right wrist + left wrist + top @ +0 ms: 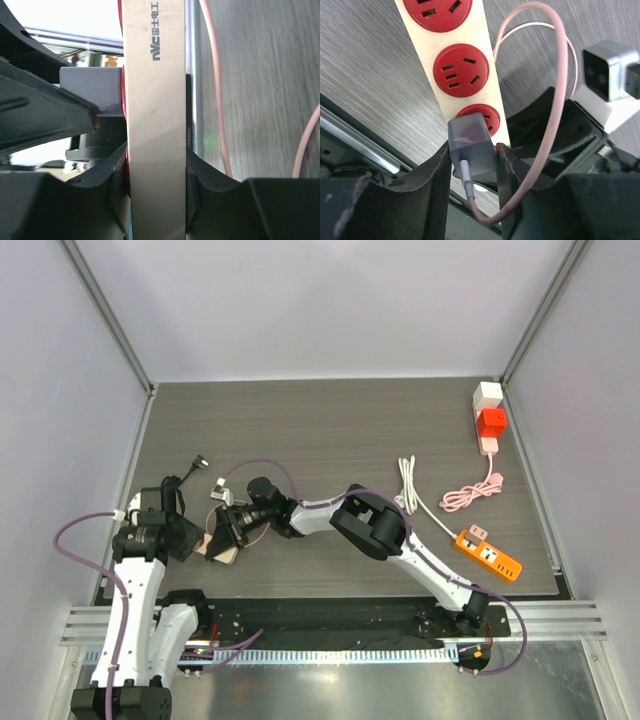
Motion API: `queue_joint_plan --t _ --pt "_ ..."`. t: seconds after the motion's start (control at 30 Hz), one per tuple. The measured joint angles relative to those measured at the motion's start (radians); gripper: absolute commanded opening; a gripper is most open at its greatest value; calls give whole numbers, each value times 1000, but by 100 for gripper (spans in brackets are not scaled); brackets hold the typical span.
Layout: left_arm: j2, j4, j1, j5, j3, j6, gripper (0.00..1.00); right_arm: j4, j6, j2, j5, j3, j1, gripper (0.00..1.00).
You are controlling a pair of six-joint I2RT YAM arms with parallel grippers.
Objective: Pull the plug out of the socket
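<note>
A cream power strip (420, 37) with red round sockets lies at the near left of the table (222, 552). A grey plug (470, 142) with a pink cable (559, 75) sits at the strip's third socket. My left gripper (472, 150) is shut on the plug, one finger on each side. My right gripper (156, 165) is shut on the strip (155, 100), clamping its socket face and its back. In the right wrist view the plug (92, 90) stands out to the strip's left. In the top view the left gripper (195, 538) and right gripper (232, 528) meet over the strip.
An orange power strip (489, 554) with a white cord (407, 485) lies at the near right. A red adapter (490, 423), a white adapter (487, 394) and a coiled pink cable (470, 495) sit at the far right. A black cable (190, 468) lies behind the left gripper.
</note>
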State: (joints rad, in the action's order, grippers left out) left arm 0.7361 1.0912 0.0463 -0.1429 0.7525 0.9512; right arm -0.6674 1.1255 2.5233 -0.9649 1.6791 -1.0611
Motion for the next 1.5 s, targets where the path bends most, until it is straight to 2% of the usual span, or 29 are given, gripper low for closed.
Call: queue_joint_plan --t 0.2,0.3,0.4,0.53,0.73,0.77,0.8,0.87,1.1,1.27,1.33,1.5 --pt "-37 6 0 1 -18 37 0 -198 179 65 -24 -6 0 1" --pt "-24 38 0 -18 -5 30 0 -212 205 77 -18 -7 -7 1" --pt "10 71 0 -31 35 -5 0 -163 173 77 0 0 -13 1" --pt "35 43 0 -31 89 -50 0 23 82 76 28 8 -11 1" --pt "34 12 -1 -33 74 -61 0 176 -65 43 56 24 -13 1" --pt "31 13 -1 -34 73 -60 24 184 -77 40 58 24 -13 1" --pt "28 13 -1 -38 73 -63 42 187 -83 39 58 24 -13 1" --pt "28 14 -2 -46 74 -43 67 186 -84 39 58 23 -13 1" --pt "105 43 -2 -47 84 11 71 64 12 39 53 -27 -3 1" --pt "127 3 -3 -32 63 48 62 -5 68 39 56 -57 0 1" --pt "128 -25 -4 -29 36 63 62 -18 79 39 54 -62 2 1" --pt "176 -68 -7 -13 5 98 71 -29 89 39 54 -68 2 1"
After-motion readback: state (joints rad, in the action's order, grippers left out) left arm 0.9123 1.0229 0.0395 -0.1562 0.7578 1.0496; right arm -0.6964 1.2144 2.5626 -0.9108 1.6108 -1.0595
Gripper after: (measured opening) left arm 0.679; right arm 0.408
